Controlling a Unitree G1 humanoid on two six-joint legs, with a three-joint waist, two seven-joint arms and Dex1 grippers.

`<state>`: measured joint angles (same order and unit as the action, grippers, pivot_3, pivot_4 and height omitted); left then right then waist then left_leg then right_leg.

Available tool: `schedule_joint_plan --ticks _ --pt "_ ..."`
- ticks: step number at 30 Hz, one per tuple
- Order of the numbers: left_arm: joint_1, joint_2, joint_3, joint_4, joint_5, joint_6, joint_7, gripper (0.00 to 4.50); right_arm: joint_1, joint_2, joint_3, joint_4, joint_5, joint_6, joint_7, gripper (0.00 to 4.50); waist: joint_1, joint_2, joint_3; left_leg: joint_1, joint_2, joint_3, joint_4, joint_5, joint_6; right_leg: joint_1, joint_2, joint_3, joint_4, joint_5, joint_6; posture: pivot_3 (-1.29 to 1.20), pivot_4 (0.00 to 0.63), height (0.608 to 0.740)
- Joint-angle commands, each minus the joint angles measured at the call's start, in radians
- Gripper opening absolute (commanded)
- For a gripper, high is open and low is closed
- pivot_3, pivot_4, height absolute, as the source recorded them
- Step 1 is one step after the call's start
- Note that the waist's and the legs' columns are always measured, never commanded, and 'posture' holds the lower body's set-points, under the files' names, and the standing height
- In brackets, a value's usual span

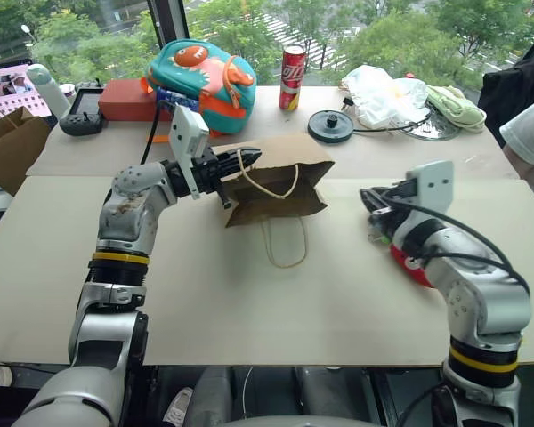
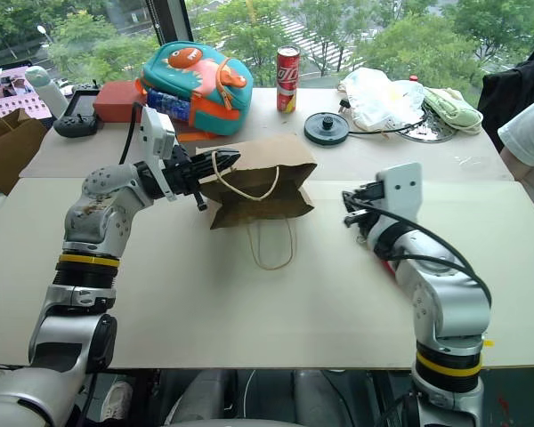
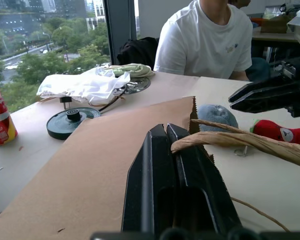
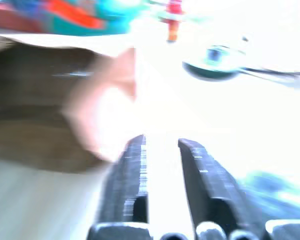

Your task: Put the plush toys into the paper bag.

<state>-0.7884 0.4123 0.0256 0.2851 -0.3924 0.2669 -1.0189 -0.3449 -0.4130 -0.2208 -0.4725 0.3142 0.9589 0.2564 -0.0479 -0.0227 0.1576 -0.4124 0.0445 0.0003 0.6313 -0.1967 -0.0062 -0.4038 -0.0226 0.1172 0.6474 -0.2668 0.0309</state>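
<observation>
The red plush chili (image 3: 282, 132) lies beside the brown paper bag (image 1: 280, 178) and nearest the empty, parted right gripper (image 4: 160, 150), while the left gripper (image 3: 177, 150) pinches the bag's twine handle (image 3: 240, 141).

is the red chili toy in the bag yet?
No, the red chili toy lies on the table outside the paper bag.

red chili pepper (image 1: 408, 264) half behind right arm

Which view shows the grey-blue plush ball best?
The left wrist view: the grey-blue ball sits in plain sight beyond the paper bag. In the right wrist view, a bluish blur could be it.
</observation>
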Motion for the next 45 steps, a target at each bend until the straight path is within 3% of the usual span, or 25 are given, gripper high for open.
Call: schedule_joint_plan --ticks 1,6,11,18,21,29,36,41,45 --pt "-0.013 0.001 0.015 -0.043 -0.022 0.007 0.004 0.00 -0.058 -0.036 0.002 0.104 -0.047 -0.005 -0.031 2.86 -0.001 0.000 0.000 0.000 0.000 0.000 0.000 0.000 0.000 0.000 0.000 0.000 0.000 0.000 0.000 0.00 0.150 0.733" --pt "-0.018 -0.005 0.014 -0.040 -0.025 0.012 0.001 0.00 -0.123 -0.045 0.038 0.305 -0.099 -0.074 -0.038 4.48 0.004 0.000 0.000 0.000 -0.001 0.000 0.000 0.000 0.000 0.000 -0.001 0.001 -0.001 0.000 0.000 0.00 0.150 0.733" --pt "-0.031 -0.009 0.017 -0.029 -0.020 0.005 0.006 0.00 -0.179 -0.036 0.050 0.482 -0.149 -0.107 -0.080 4.48 0.004 0.000 0.000 -0.001 -0.001 0.000 0.000 0.000 0.000 0.000 -0.001 0.001 -0.001 0.000 0.000 0.00 0.150 0.733" --pt "-0.032 -0.005 0.021 -0.030 -0.019 0.003 0.011 0.00 -0.192 -0.017 0.052 0.518 -0.154 -0.114 -0.091 4.48 0.001 0.000 0.000 -0.001 -0.001 0.000 0.000 0.000 0.000 0.000 -0.001 0.001 0.000 0.000 0.000 0.00 0.150 0.733" --pt "-0.034 -0.005 0.024 -0.027 -0.022 0.005 0.013 0.00 -0.190 -0.013 0.050 0.513 -0.169 -0.129 -0.114 3.84 0.002 0.000 0.000 0.000 -0.001 0.000 0.000 0.000 0.000 0.000 -0.001 0.001 0.000 0.000 0.000 0.00 0.150 0.733" --pt "-0.039 -0.009 0.023 -0.019 -0.021 0.003 0.015 0.00 -0.190 0.011 0.042 0.475 -0.180 -0.158 -0.134 1.19 0.001 0.000 0.000 0.000 -0.001 0.000 0.000 0.000 0.000 0.000 -0.001 0.001 0.000 0.000 0.000 0.00 0.150 0.733" --pt "-0.058 -0.014 0.031 -0.003 -0.032 0.019 0.020 0.00 -0.186 -0.040 -0.013 0.229 -0.122 -0.084 -0.086 1.19 0.004 0.001 0.000 -0.002 -0.001 0.000 0.000 0.000 0.000 -0.001 -0.001 0.001 0.000 0.000 0.000 0.00 0.150 0.733" --pt "-0.072 -0.024 0.052 0.003 -0.061 0.066 0.032 0.00 -0.173 -0.077 -0.078 -0.086 0.112 0.180 0.037 1.19 0.006 0.001 0.000 -0.002 -0.001 0.000 -0.002 0.000 0.000 -0.001 -0.001 0.001 0.000 0.000 0.000 0.00 0.150 0.733" --pt "-0.087 -0.028 0.069 0.004 -0.089 0.114 0.043 0.00 -0.160 -0.072 -0.095 -0.228 0.240 0.347 0.071 1.19 0.004 0.001 0.000 -0.002 -0.001 -0.001 -0.002 0.000 0.000 0.000 0.000 0.000 -0.001 0.000 0.000 0.00 0.150 0.733"
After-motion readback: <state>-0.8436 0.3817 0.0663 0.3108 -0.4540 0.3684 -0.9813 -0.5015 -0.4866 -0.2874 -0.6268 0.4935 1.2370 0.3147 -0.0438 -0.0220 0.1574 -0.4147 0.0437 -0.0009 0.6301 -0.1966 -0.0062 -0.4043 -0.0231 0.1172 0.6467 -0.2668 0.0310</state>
